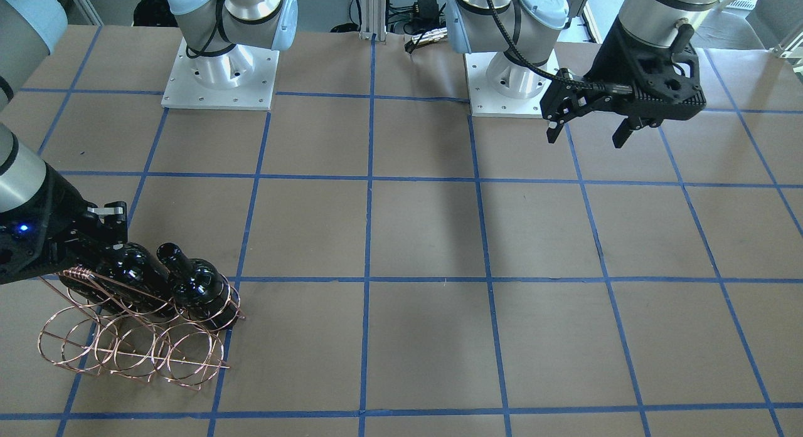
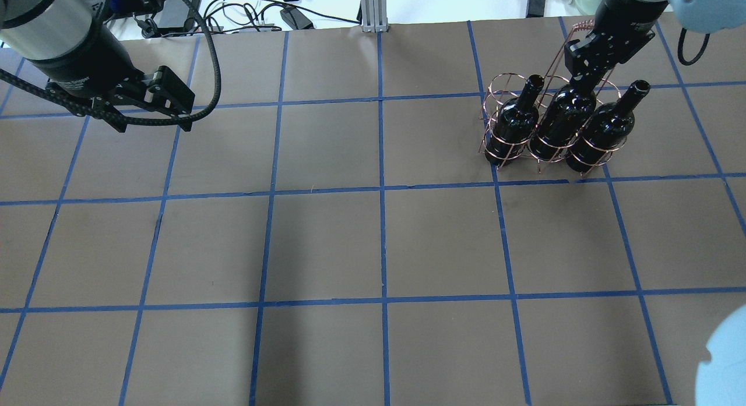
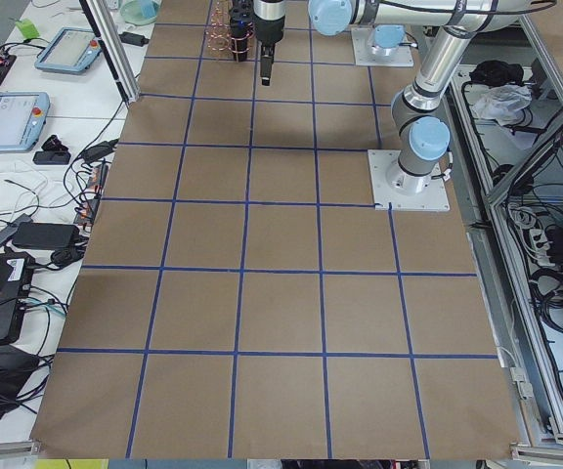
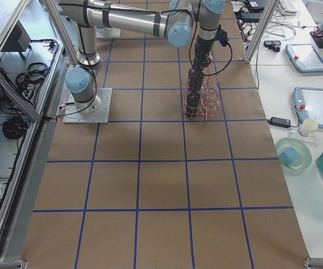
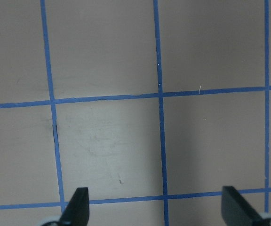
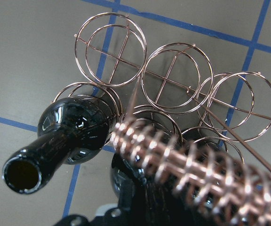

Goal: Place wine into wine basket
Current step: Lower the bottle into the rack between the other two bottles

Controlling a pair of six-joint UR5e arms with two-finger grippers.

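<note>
Right, the right end effector (image 2: 584,83) sits over the middle wine's (image 2: 562,123) neck, fingers closed on it. Directly beneath it, that wine stands in the wine basket (image 1: 135,343), neighbour bottles (image 2: 512,123) either side. The left end effector (image 1: 588,131) is spread wide, holding nothing, above the desk (image 1: 414,236).
</note>
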